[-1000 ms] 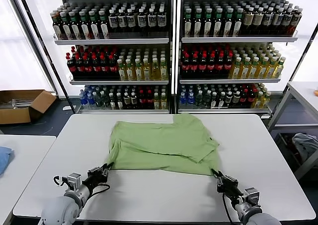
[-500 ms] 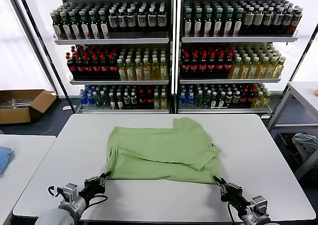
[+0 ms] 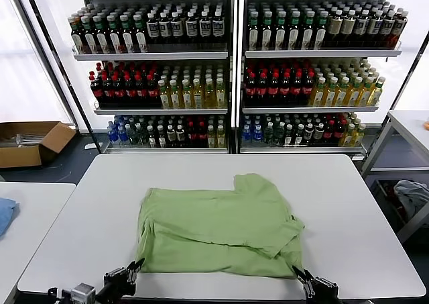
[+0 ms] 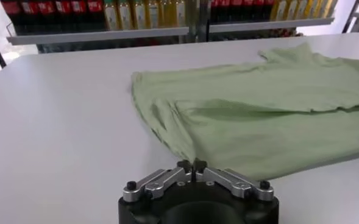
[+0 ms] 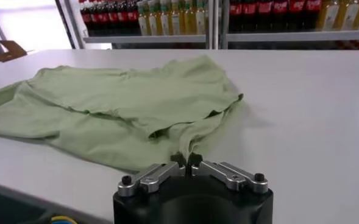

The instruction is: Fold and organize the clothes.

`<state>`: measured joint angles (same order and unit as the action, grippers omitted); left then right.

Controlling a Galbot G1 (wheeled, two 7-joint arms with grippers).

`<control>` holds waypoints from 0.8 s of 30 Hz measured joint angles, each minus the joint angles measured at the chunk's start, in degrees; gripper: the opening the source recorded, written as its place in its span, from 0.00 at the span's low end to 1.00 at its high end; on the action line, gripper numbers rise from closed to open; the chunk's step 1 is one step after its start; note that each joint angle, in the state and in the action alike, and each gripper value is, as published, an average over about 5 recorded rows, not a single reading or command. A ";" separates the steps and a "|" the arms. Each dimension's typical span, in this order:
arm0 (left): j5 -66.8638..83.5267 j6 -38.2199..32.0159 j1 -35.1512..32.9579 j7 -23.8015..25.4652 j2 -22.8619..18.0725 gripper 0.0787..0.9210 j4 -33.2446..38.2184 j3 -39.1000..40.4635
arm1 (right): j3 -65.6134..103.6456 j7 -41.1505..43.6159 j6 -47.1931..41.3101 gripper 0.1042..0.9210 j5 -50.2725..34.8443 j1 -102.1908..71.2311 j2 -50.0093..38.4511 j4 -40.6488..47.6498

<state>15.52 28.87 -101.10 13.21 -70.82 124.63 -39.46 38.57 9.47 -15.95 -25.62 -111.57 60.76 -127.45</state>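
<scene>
head view: the green polo shirt [image 3: 221, 227] lies folded on the white surface [image 3: 348, 203], and it now sits closer to the near edge than a second ago. the left tool [image 3: 132, 269] pinches its near left corner and the right tool [image 3: 299, 275] its near right corner, both pressed together on cloth. they have dragged it toward the robot, seemingly to flatten the fold; further folding likely remains.

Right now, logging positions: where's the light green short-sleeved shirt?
In the head view, the light green short-sleeved shirt lies mid-table, its near corners at the left gripper and right gripper.
</scene>
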 measured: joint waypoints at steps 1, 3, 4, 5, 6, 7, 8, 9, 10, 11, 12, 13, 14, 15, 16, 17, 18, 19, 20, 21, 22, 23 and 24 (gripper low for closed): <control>-0.01 0.10 -1.00 0.04 -0.31 0.02 0.70 -0.13 | 0.11 -0.01 -0.03 0.03 0.07 -0.36 -0.12 -0.19; -0.09 0.25 -2.78 0.11 -0.94 0.02 1.95 -0.34 | 0.49 -0.11 -0.14 0.06 0.08 -0.90 -0.39 -0.44; -0.16 0.30 -3.50 0.12 -1.21 0.02 2.48 -0.47 | 0.74 -0.19 -0.22 0.07 -0.01 -1.07 -0.52 -0.51; -0.20 0.37 -4.14 0.10 -1.43 0.02 2.97 -0.65 | 1.07 -0.27 -0.33 0.10 -0.20 -1.16 -0.67 -0.55; -0.22 0.44 -4.67 0.07 -1.60 0.03 3.39 -0.88 | 1.47 -0.37 -0.46 0.14 -0.47 -1.17 -0.84 -0.58; -0.18 0.51 -5.09 0.00 -1.69 0.04 3.74 -1.17 | 1.91 -0.44 -0.58 0.17 -0.82 -1.11 -1.02 -0.59; -0.07 0.60 -5.45 -0.08 -1.73 0.06 4.03 -1.51 | 2.42 -0.48 -0.70 0.20 -1.27 -0.97 -1.22 -0.58; 0.12 0.71 -5.76 -0.17 -1.73 0.09 4.25 -1.89 | 2.99 -0.51 -0.82 0.24 -1.76 -0.76 -1.44 -0.57; 0.36 0.82 -6.00 -0.26 -1.69 0.12 4.42 -2.33 | 3.57 -0.53 -0.94 0.27 -2.28 -0.50 -1.67 -0.54; 0.63 0.95 -6.19 -0.39 -1.61 0.15 4.56 -2.82 | 4.17 -0.54 -1.06 0.30 -2.82 -0.18 -1.90 -0.50; 0.93 1.07 -6.35 -0.50 -1.51 0.19 4.68 -3.30 | 4.78 -0.54 -1.20 0.35 -3.36 0.21 -2.15 -0.45; 1.26 1.20 -6.47 -0.59 -1.36 0.22 4.78 -3.81 | 5.39 -0.54 -1.35 0.38 -3.88 0.63 -2.38 -0.42; 1.58 1.31 -6.54 -0.69 -1.18 0.25 4.85 -4.35 | 5.99 -0.53 -1.52 0.41 -4.39 1.10 -2.60 -0.41; 1.89 1.42 -6.57 -0.79 -0.96 0.29 4.90 -4.89 | 6.56 -0.52 -1.71 0.45 -4.90 1.62 -2.79 -0.43; 2.22 1.51 -6.56 -0.85 -0.70 0.32 4.94 -5.43 | 7.10 -0.52 -1.89 0.48 -5.37 2.16 -2.95 -0.48; 2.54 1.59 -6.51 -0.91 -0.42 0.35 4.98 -5.97 | 7.57 -0.53 -2.07 0.52 -5.79 2.71 -3.09 -0.56; 2.86 1.64 -6.45 -0.95 -0.13 0.39 5.05 -6.50 | 7.98 -0.55 -2.25 0.56 -6.17 3.28 -3.23 -0.64; 3.19 1.68 -6.39 -0.97 0.17 0.43 5.16 -7.03 | 8.30 -0.57 -2.41 0.59 -6.50 3.89 -3.37 -0.70; 3.53 1.71 -6.32 -0.97 0.47 0.46 5.32 -7.54 | 8.54 -0.57 -2.55 0.62 -6.76 4.55 -3.51 -0.74; 3.88 1.73 -6.25 -0.97 0.77 0.50 5.50 -8.06 | 8.69 -0.55 -2.71 0.65 -6.98 5.32 -3.64 -0.71; 4.26 1.74 -6.16 -0.95 1.08 0.53 5.69 -8.58 | 8.73 -0.51 -2.89 0.69 -7.17 6.23 -3.74 -0.59; 4.67 1.74 -6.04 -0.93 1.41 0.56 5.84 -9.11 | 8.64 -0.42 -3.11 0.72 -7.32 7.29 -3.79 -0.36; 5.11 1.76 -5.87 -0.91 1.76 0.60 5.95 -9.62 | 8.40 -0.30 -3.38 0.75 -7.44 8.57 -3.79 0.00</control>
<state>20.64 30.63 -106.96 12.29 -69.06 130.58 -49.08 46.97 9.18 -19.33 -33.06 -103.00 56.96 -127.45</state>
